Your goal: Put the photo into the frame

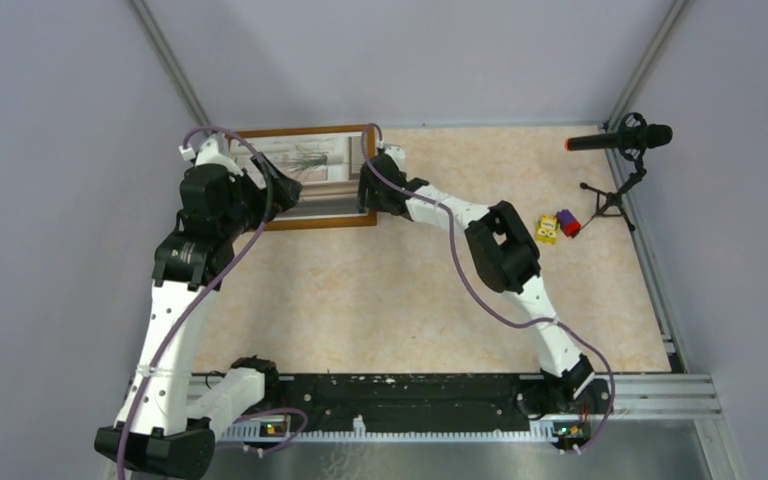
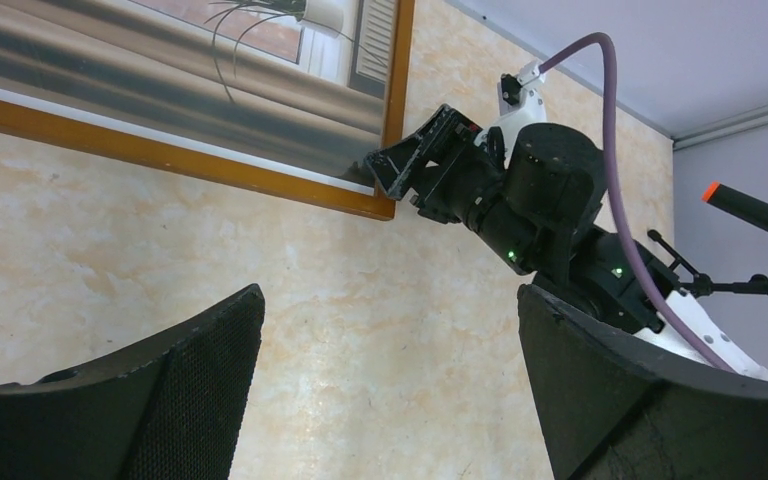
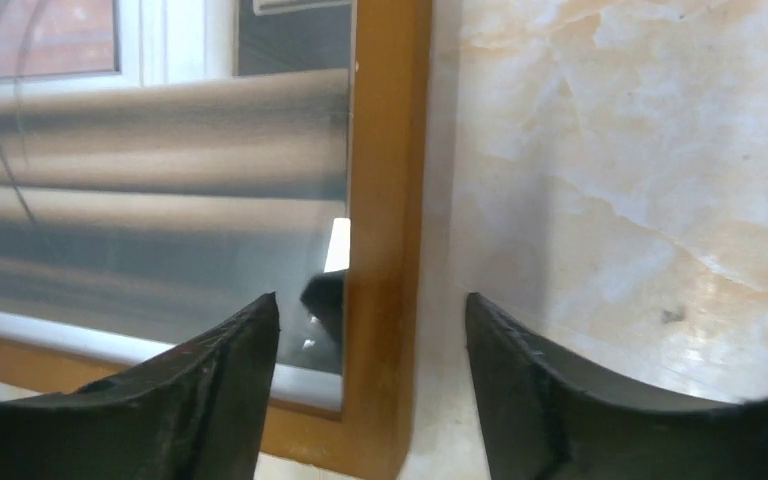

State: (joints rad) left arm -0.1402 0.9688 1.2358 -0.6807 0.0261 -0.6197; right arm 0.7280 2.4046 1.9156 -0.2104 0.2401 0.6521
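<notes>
Two arms, one worktop (image 1: 380, 290), contents as follows.

1. The frame (image 1: 320, 221), light orange-brown wood, is lying flat at the 11 o'clock corner of the worktop.
2. The photo (image 1: 325, 158) is sitting inside the frame's opening. Its white border is showing along the near rail, and its dark grass blades are showing toward 12 o'clock.
3. Left tool (image 2: 390, 300) is hanging above the frame's near-left part, toward 7 o'clock. Its fingers are spreading wide and it is released, grasping nothing.
4. Right tool (image 3: 370, 310) is sitting at the frame's 3 o'clock rail, close to the 5 o'clock corner. It is straddling that rail, with one finger over the photo's edge and the other over bare worktop. A gap is showing on each side, so it is released and clamping nothing.
5. Microphone (image 1: 620, 138) on a small stand is standing at 2 o'clock, well apart from the frame.
6. Yellow block (image 1: 547, 230) and purple-and-red block (image 1: 567, 222) are lying just beside each other at 3 o'clock.
</notes>
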